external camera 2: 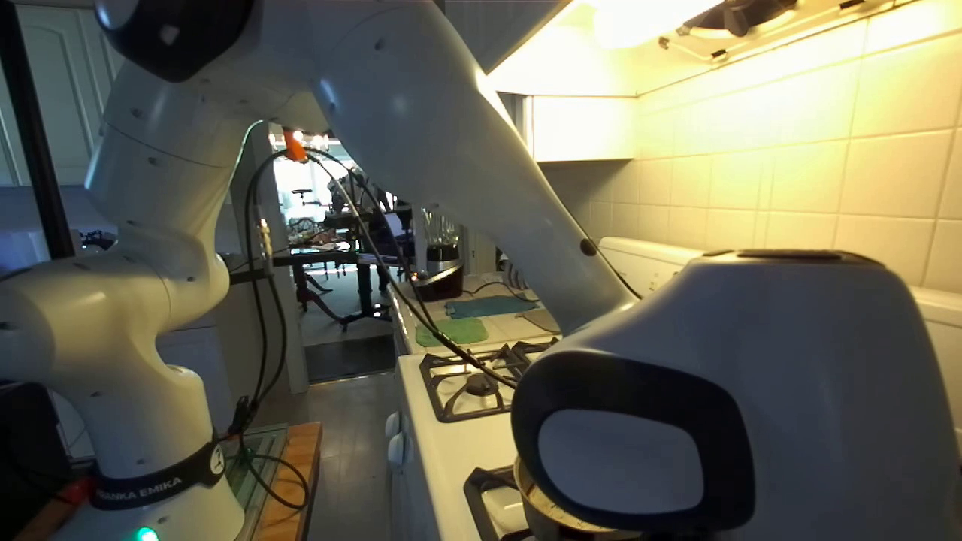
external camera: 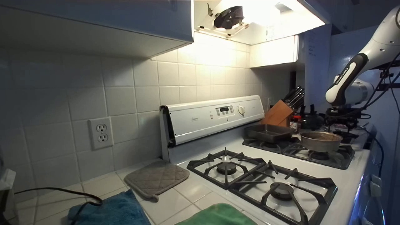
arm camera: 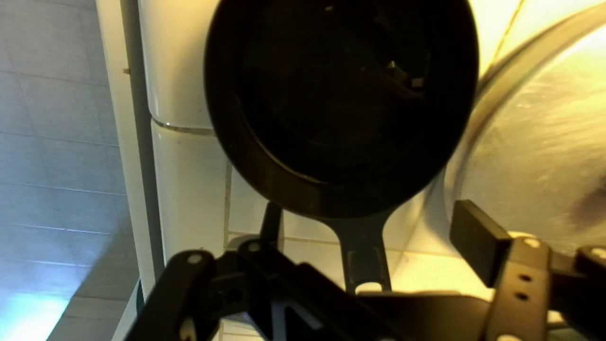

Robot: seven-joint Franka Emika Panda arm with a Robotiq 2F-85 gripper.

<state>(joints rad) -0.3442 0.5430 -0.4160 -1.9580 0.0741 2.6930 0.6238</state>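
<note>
Tiled bench [arm camera: 189, 199] under black skillet [arm camera: 341, 109]; end effector [arm camera: 369, 225] spread, handle [arm camera: 364, 260] showing between fingers [arm camera: 478, 244]: approach looks nearly done, grip not yet made.

A Tiled Counter [external camera: 175, 200] With Many Things Upon It

From where I stand, I see that it is made of white square tiles with thin joints, and that the stove [external camera: 347, 178] divides it into two parts. On one part lies a grey quilted pot holder [external camera: 157, 178], close to the stove. Just beside it is a blue cloth [external camera: 122, 211], over which a dark cable [external camera: 56, 188] passes. A green cloth [external camera: 218, 215] is spread near the front edge, and a blender [external camera 2: 441, 282] stands there also.

On the other part stands a wooden knife block [external camera: 276, 114]. There, too, a black skillet [arm camera: 341, 109] lies on the tiles, near the rounded edge. Beside it is a round metal piece [arm camera: 535, 142]; whether lid or pan, I cannot tell.
</note>
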